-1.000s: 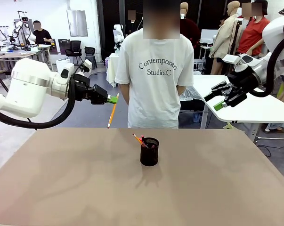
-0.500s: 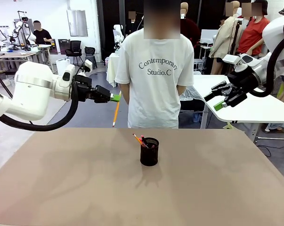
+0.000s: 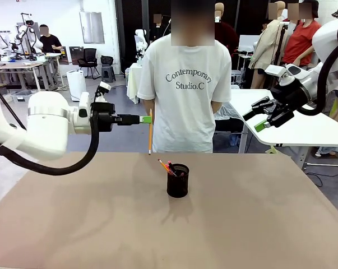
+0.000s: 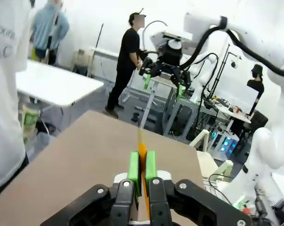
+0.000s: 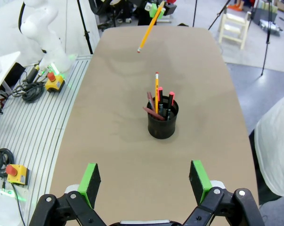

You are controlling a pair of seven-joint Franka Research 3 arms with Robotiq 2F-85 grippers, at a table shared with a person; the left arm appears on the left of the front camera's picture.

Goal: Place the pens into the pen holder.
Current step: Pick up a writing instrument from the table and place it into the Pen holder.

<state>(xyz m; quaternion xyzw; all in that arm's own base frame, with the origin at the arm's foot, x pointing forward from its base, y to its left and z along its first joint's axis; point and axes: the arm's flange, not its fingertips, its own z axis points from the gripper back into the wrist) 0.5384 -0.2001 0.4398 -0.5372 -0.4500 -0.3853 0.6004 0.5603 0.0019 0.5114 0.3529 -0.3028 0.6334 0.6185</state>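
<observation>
- Several pens (image 5: pixel 157 100) stand in the pen holder (image 3: pixel 177 180); their exact count is hard to make out, but one yellow pencil, red-capped sticks and a dark red one show in the right wrist view.
- Pen holder stands upright near the middle of the table (image 3: pixel 73 224), closer to its far edge.
- Left gripper (image 3: pixel 146 119) is clenched on a yellow pencil (image 3: pixel 150 134), which hangs upright above the far edge, left of the holder; in the left wrist view most of its shaft shows between and beyond the pads.
- Since a second ago, this pencil has gone from tilted to vertical and moved rightward, toward the holder.
- Right gripper (image 3: pixel 260 117) is released, jaws wide, off the table's far right corner, unchanged.
</observation>
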